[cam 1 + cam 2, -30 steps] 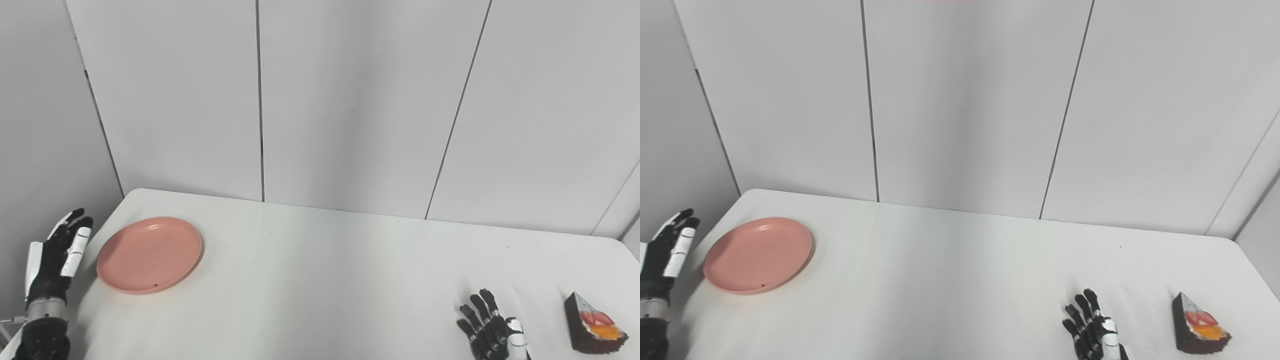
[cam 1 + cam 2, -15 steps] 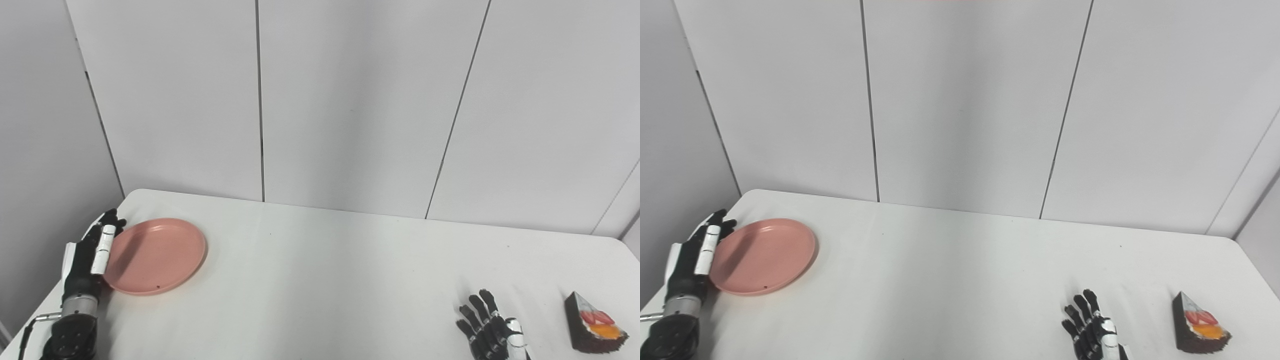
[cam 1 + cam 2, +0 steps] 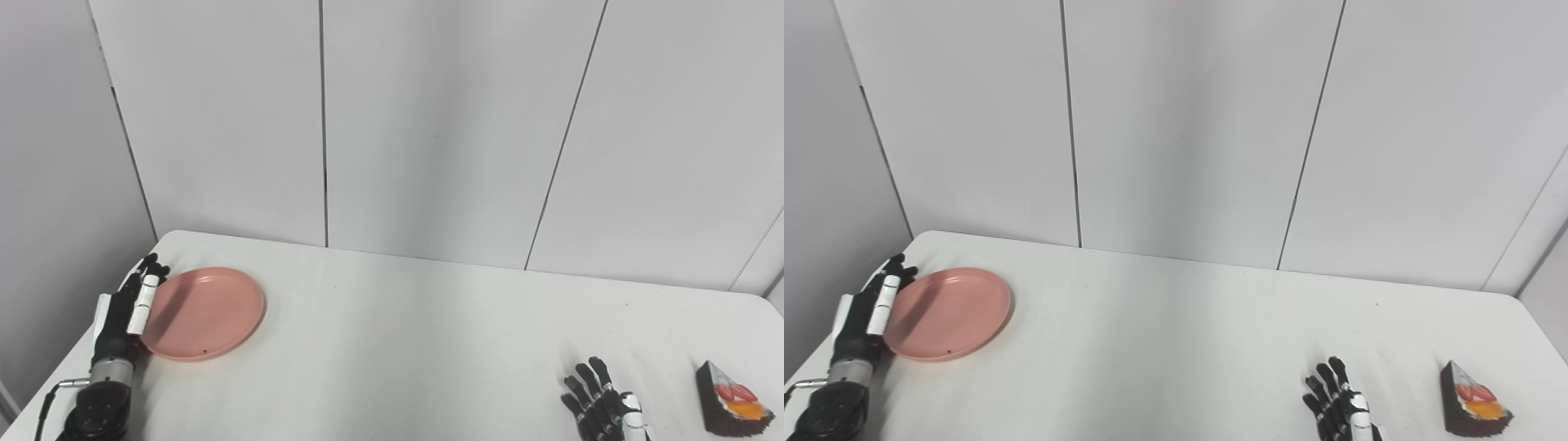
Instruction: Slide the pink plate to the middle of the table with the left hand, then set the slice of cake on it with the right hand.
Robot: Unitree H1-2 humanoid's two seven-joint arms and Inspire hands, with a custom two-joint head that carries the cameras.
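A white table (image 3: 398,343) with a rounded far-left corner fills the lower part of both views. Behind it stands a wall of pale grey panels (image 3: 441,122), split by thin dark vertical seams. A few tiny dark specks (image 3: 626,303) dot the tabletop, possibly marks or crumbs; they are too small to tell.
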